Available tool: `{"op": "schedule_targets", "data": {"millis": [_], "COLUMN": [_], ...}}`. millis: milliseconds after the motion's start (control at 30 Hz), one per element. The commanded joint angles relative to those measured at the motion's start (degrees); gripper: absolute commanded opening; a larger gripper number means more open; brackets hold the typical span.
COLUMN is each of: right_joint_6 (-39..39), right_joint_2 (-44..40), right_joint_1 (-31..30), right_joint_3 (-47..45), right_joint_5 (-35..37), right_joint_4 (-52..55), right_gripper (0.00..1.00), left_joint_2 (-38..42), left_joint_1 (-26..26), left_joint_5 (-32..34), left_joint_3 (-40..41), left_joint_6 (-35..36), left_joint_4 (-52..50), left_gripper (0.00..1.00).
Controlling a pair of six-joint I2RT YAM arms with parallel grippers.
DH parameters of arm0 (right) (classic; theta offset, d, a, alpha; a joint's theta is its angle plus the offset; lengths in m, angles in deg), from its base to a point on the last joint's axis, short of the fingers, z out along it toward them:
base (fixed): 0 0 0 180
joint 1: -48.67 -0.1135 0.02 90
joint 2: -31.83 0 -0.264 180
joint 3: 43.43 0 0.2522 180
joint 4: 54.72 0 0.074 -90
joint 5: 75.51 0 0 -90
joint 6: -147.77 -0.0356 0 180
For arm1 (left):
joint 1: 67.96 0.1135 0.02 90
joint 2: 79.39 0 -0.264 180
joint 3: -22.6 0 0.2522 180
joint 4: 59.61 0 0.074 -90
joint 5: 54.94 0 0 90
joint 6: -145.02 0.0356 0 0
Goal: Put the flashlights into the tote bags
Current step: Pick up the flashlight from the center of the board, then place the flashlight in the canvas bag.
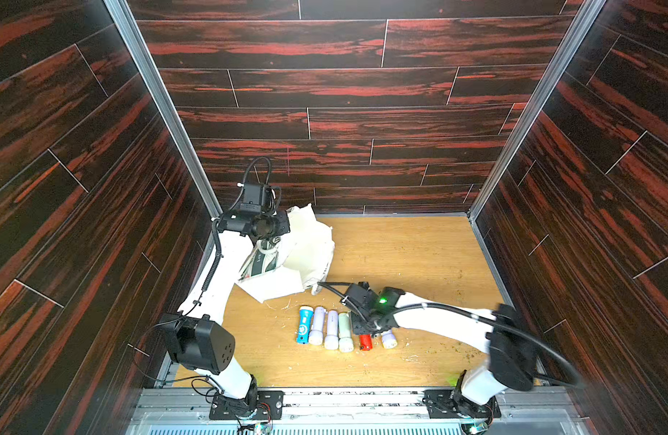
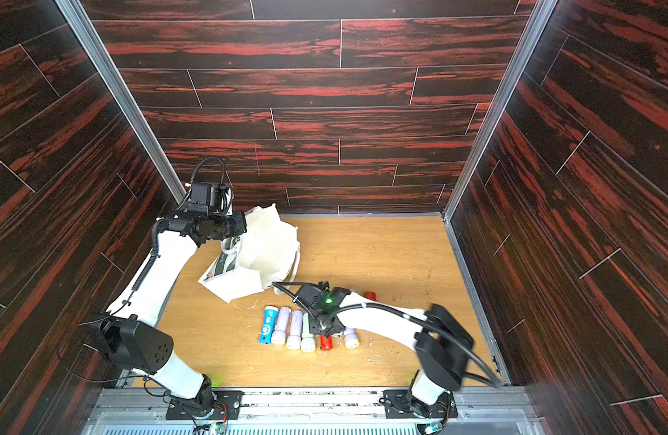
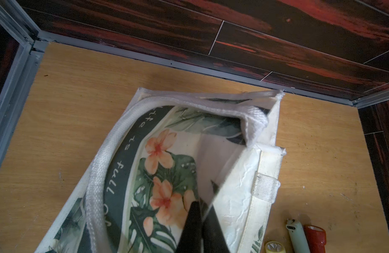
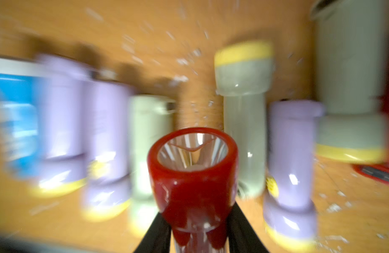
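The light wooden surface (image 1: 419,256) carries everything, with pale crumbs (image 1: 285,306) strewn over it. At its far left sits the floppy cream-white cloth tote bag (image 1: 309,244), crumpled. Its flower-and-leaf print and dark lettered band show only in part (the left wrist view cuts off its lower end). The left fingers (image 3: 192,223) are pinched narrow on the bag's upper cloth edge; in both top views the wrist hides them.

Near the front, a row of small plastic flashlights (image 1: 331,329) lies side by side, among them a blue flashlight (image 1: 304,325), a pale lilac flashlight (image 1: 317,325) and a pale green flashlight (image 1: 345,333). The right arm (image 1: 430,312) covers the row's right part. The right fingers (image 4: 158,234) clasp the red flashlight (image 4: 193,188) by its barrel, lens end outward. The right wrist view is smeared, so it is hard to tell whether the flashlight is clear of the surface. A second red flashlight (image 2: 370,295) peeps out behind the right arm.
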Motion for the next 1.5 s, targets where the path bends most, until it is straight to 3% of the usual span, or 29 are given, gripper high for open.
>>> {"op": "schedule_targets", "data": {"millis": [0, 233, 600, 733, 1100, 1467], "right_joint_6": [-1.4, 7.8, 13.7, 17.5, 14.4, 15.1], "right_joint_2": [-4.6, -5.1, 4.3, 10.7, 23.0, 33.8], "right_joint_1": [-0.2, -0.1, 6.9, 7.7, 10.0, 8.6], "right_joint_3": [1.2, 9.8, 21.8, 27.1, 30.9, 40.3], "right_joint_5": [2.8, 1.8, -7.2, -7.1, -10.2, -11.5], "right_joint_4": [1.2, -7.2, -19.7, -21.7, -34.2, -31.4], "right_gripper": [0.21, 0.08, 0.00, 0.00, 0.00, 0.00], "left_joint_2": [2.9, 3.5, 5.9, 6.4, 6.2, 5.5], "left_joint_1": [0.2, 0.2, 0.1, 0.2, 0.2, 0.1], "left_joint_5": [-1.8, -5.1, -8.6, -9.3, -11.4, -12.2], "left_joint_3": [0.4, 0.9, 3.7, 4.4, 4.7, 4.6], "left_joint_6": [-0.7, -1.0, -1.5, -1.8, -3.4, -4.2], "left_joint_4": [1.1, 1.9, 3.2, 3.5, 4.1, 4.6], "left_gripper": [0.00, 0.00, 0.00, 0.00, 0.00, 0.00]}}
